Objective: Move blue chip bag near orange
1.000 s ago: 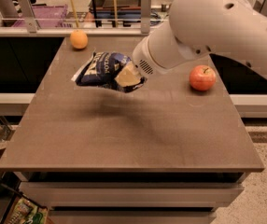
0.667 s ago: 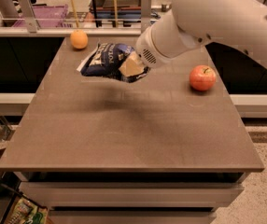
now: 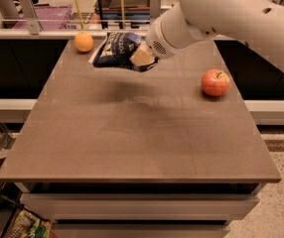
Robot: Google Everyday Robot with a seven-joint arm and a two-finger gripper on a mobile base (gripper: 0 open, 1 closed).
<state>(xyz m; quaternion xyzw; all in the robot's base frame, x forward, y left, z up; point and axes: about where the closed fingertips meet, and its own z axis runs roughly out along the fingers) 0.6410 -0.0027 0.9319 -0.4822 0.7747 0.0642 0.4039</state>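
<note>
The blue chip bag (image 3: 116, 49) is dark navy with white lettering. It hangs in the air above the far left part of the brown table (image 3: 132, 133), casting a shadow below it. My gripper (image 3: 142, 58) is shut on the bag's right end, at the tip of the white arm coming in from the upper right. The orange (image 3: 84, 41) sits on the table's far left corner, a short way left of the bag and apart from it.
A red apple (image 3: 215, 82) with a stem sits on the table's right side. Behind the table stand a railing, a purple bin (image 3: 42, 18) and shelving. Drawers are below the table's front edge.
My gripper has carried the bag up and away toward the far edge, closer to the orange. The orange and apple have not moved.
</note>
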